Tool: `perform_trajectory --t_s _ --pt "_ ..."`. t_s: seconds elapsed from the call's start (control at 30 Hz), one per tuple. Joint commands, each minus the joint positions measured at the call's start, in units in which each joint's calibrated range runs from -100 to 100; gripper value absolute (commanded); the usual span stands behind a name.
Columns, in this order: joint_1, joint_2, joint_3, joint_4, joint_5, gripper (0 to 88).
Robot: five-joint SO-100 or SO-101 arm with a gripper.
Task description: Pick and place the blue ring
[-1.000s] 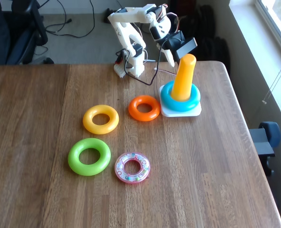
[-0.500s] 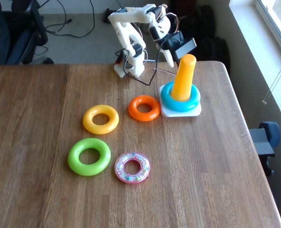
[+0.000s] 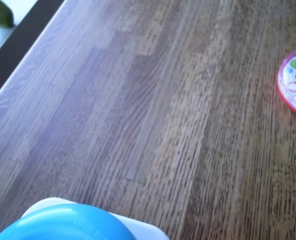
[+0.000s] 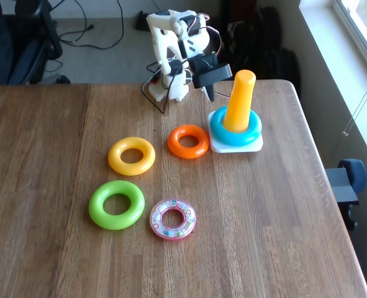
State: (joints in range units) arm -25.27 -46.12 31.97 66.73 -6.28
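Wood grain of the surface (image 3: 153, 115) runs across most of the wrist view, with the blue ring (image 3: 62, 225) at the bottom edge, sitting on a white base (image 3: 145, 230) whose corner shows just beside it; the pink beaded ring (image 3: 295, 85) is cut by the right edge, well apart from the blue ring. Seen from the fixed view, the blue ring (image 4: 235, 129) lies around the foot of the orange-yellow peg (image 4: 240, 100), resting on the white base (image 4: 236, 146). The tool (image 4: 208, 92) hangs above the surface just left of the peg, touching nothing, with nothing in it; how far its jaws stand apart I cannot tell. The orange ring (image 4: 188, 141) lies just left of the base, the yellow ring (image 4: 131, 156) farther left, and the green ring (image 4: 116, 204) and pink beaded ring (image 4: 172, 218) lie well apart from the peg, toward the near edge.
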Motion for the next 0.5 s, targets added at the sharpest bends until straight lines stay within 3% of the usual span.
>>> perform_trajectory --t_s 0.0,0.47 --pt "3.6 -1.4 -3.5 -1.0 0.2 3.0" --pt "15.6 -5.3 -3.5 -1.3 -1.5 2.3"
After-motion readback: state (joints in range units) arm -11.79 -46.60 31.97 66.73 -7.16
